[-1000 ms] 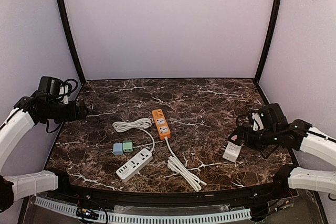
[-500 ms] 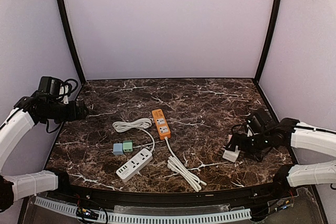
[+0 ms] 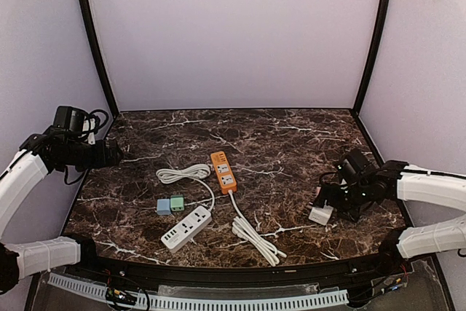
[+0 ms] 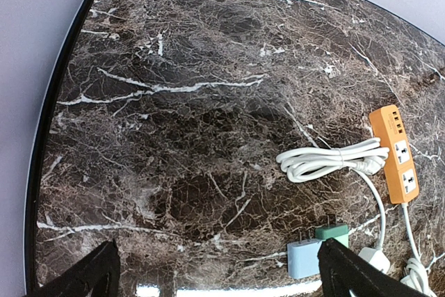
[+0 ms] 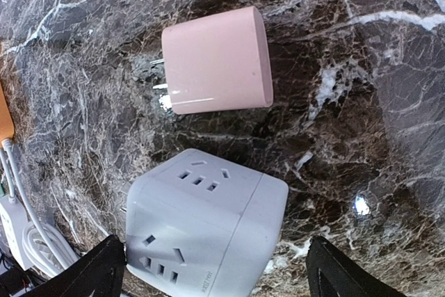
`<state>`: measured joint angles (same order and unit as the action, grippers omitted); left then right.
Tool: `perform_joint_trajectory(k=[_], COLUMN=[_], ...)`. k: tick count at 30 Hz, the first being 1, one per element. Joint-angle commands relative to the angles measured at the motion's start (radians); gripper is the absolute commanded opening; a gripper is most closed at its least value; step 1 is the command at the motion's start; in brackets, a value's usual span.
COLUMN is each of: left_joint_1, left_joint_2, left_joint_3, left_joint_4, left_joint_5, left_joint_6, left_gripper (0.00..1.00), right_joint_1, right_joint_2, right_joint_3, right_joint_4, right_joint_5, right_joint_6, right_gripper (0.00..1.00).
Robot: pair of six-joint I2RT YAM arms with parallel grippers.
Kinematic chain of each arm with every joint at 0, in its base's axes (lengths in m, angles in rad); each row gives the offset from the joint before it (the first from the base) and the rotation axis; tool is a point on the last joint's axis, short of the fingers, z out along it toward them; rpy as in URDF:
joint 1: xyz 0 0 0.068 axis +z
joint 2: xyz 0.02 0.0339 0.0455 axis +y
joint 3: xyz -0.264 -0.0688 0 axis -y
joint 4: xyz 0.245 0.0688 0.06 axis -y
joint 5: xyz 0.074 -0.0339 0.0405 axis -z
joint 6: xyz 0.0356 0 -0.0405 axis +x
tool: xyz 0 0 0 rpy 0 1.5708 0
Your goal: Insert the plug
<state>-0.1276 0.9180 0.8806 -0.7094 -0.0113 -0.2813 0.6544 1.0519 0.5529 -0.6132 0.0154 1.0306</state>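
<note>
A pink plug adapter (image 5: 217,60) lies flat on the marble table, prongs pointing left. Just below it sits a white cube socket (image 5: 205,224), also seen in the top view (image 3: 319,214). My right gripper (image 5: 215,273) is open, one finger on each side of the cube, and hovers just above it (image 3: 329,202). My left gripper (image 3: 113,154) is open and empty, high over the table's left edge (image 4: 219,279). A blue plug (image 4: 304,259) and a green plug (image 4: 334,233) lie side by side below it.
An orange power strip (image 3: 223,172) with a coiled white cord (image 3: 183,173) lies mid-table. A white power strip (image 3: 186,228) sits near the front, beside the blue plug (image 3: 163,207) and green plug (image 3: 177,202). A bundled white cable (image 3: 255,234) lies to its right.
My right arm has lowered and shifted slightly left, bringing its open gripper down over the white cube socket. The left arm has not moved.
</note>
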Motion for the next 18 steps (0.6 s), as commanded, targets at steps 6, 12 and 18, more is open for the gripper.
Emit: perform_joint_trajectory(k=[6, 12, 18], left_joint_1=[-0.004, -0.005, -0.006], left_joint_2=[-0.001, -0.003, -0.005], left_joint_3=[-0.017, -0.017, -0.017], left_joint_4=[0.004, 0.004, 0.002], left_joint_5=[0.004, 0.001, -0.003], left_joint_6=[0.004, 0.006, 0.006], left_gripper=[1.0, 1.0, 1.0], right_joint_1=[0.008, 0.01, 0.009], right_joint_2=[0.082, 0.105, 0.082], right_joint_3=[0.05, 0.065, 0.096], right_joint_4=[0.007, -0.014, -0.045], right_joint_5=[0.005, -0.006, 0.019], right_joint_6=[0.012, -0.001, -0.027], right_gripper=[0.79, 0.68, 0.49])
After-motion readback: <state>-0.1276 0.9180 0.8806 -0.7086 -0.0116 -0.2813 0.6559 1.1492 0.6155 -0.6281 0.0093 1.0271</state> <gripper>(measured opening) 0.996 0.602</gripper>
